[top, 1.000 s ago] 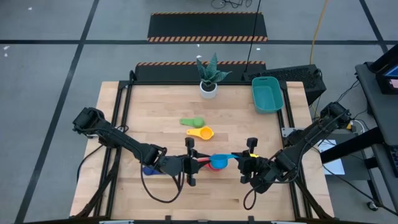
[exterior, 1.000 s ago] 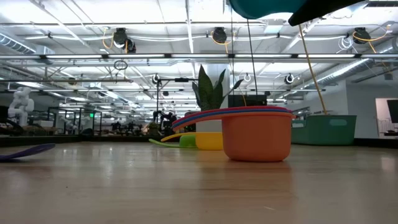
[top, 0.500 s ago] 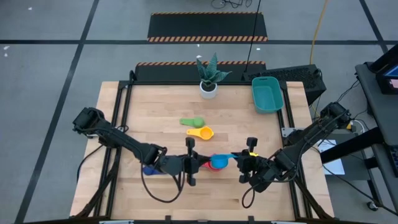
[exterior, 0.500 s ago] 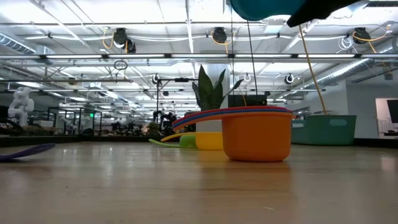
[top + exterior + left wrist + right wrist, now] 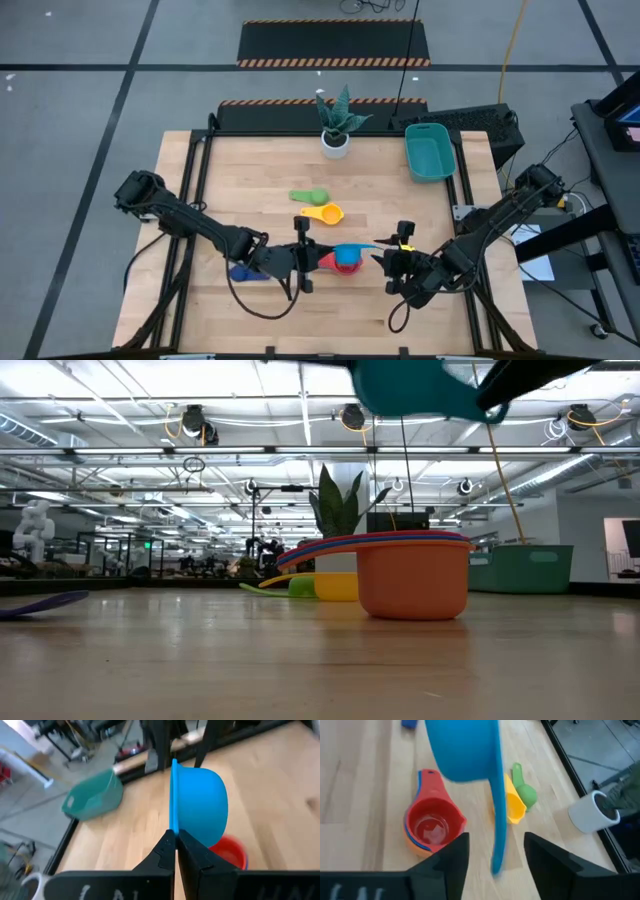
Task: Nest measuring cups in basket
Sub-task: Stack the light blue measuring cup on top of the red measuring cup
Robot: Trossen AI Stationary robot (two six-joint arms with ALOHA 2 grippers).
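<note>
The left hand [image 5: 173, 851] is clamped on the rim of the light blue measuring cup [image 5: 199, 805], holding it in the air above the nested stack of red and orange cups [image 5: 343, 262] on the bench [image 5: 250, 180]. The right hand [image 5: 494, 851] waits just beside the stack, fingers apart. The yellow cup [image 5: 324, 213] and green cup [image 5: 308, 196] lie nearby; the basket [image 5: 429, 152] sits at the far right corner.

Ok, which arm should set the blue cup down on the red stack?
Left, probably. The left gripper is shut on the blue cup, which hangs above the red stack. The right gripper is open, with the cup's handle ungripped between its fingers, so it would have to grip first.
</note>
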